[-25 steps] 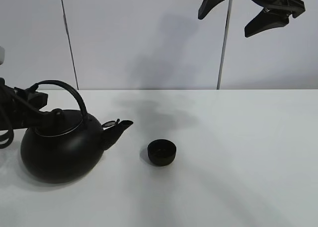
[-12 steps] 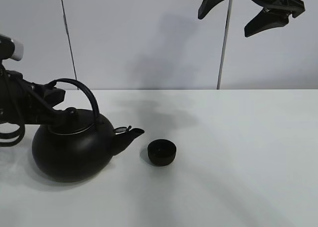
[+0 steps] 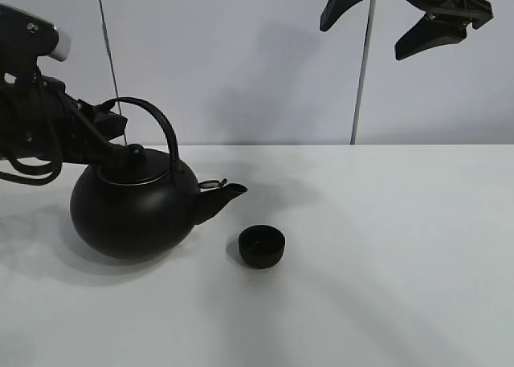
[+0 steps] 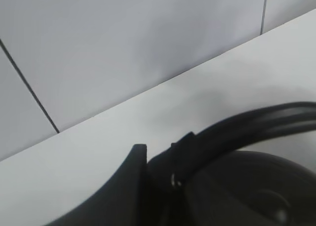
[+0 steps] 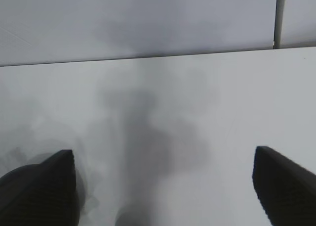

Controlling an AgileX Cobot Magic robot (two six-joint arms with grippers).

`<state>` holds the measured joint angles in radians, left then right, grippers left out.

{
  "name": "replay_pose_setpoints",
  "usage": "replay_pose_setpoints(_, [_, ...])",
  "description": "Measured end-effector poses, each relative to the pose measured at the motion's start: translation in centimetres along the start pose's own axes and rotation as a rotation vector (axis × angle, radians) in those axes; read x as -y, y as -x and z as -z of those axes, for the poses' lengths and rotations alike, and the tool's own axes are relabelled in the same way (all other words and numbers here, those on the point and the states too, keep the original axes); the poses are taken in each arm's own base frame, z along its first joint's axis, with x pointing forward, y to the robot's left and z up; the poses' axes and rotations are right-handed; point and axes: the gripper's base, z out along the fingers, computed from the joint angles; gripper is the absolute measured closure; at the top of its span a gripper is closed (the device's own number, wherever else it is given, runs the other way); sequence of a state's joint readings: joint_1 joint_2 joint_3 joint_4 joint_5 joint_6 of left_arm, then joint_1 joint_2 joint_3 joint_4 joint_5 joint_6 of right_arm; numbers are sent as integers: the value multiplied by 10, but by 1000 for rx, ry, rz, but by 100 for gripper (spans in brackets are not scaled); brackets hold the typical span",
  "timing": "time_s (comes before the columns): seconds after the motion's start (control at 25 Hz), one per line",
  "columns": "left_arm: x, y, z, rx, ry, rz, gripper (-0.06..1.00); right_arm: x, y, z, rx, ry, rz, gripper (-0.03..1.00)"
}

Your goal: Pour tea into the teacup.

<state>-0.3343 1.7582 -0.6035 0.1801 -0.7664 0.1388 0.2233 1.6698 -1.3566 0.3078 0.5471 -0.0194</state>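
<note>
Lifted kettle (image 3: pixel 132 214) nearer teacup (image 3: pixel 262 246), left gripper (image 3: pixel 108 128) clamped on its handle (image 3: pixel 165 130), right gripper (image 3: pixel 361 39) spread wide.

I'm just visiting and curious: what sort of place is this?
Probably a robot test bench, not a kitchen: a white table, a plain panelled wall, and the left gripper holding a black kettle near a small teacup.

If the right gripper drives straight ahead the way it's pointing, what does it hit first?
Probably the bare table; neither kettle nor teacup shows ahead of the open right gripper, though depth is unclear.
</note>
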Motion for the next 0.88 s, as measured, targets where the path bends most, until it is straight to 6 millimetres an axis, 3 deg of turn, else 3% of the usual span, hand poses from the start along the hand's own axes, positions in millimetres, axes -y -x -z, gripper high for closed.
replay_pose_setpoints(0.32, [-3,10,-10,-28,-9,-54,83,0,0,0,1,0,0,29])
replay_pose_setpoints(0.88, [10,22,-25,-56,-57,-127,84,0,0,0,1,0,0,29])
